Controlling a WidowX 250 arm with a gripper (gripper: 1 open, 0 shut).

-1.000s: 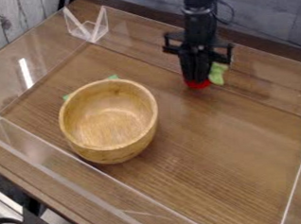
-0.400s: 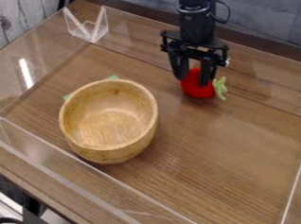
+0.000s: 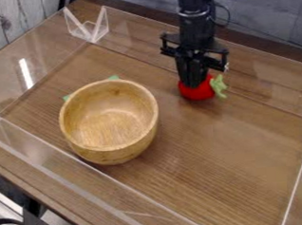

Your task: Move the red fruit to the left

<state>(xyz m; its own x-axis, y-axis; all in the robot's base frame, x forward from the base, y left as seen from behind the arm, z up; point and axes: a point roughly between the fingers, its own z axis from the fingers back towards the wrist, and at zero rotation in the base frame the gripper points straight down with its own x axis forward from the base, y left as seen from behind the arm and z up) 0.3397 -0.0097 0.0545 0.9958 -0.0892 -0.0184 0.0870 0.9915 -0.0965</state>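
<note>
Red fruit (image 3: 197,89), one: on the table (image 3: 225,144), right of the bowl (image 3: 109,120). Claw (image 3: 195,72): over it, grip unclear. Step: grasping, apparently. Next: secure hold, then leftward carry.

Fingers (image 3: 198,77) closer together over red fruit (image 3: 198,87), contact unclear.

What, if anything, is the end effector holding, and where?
The end effector is at the red fruit, over its top; whether it grips it cannot be told.
</note>
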